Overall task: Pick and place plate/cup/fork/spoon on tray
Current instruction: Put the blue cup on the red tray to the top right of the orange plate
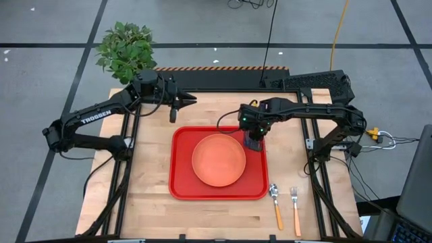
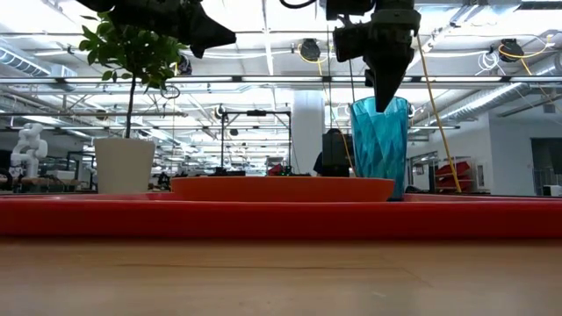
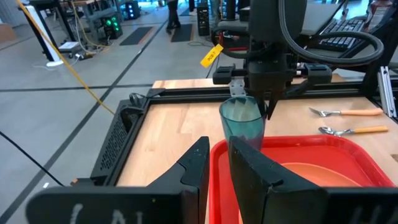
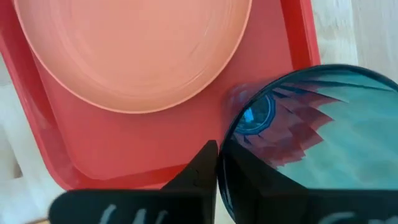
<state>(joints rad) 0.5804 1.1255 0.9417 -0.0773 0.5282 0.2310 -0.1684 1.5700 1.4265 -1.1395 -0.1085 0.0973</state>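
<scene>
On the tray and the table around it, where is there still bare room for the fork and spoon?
The tray has bare red strips left of the plate and along its near edge. The far right corner is crowded: the cup stands there with the right tool on its rim. Bare wood lies left of the tray and near it, beside the spoon and fork.

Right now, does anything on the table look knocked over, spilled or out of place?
Nothing stands out. The cup stands upright on the tray beside the plate, with the right gripper at its rim. The fork and spoon lie side by side off the tray.
</scene>
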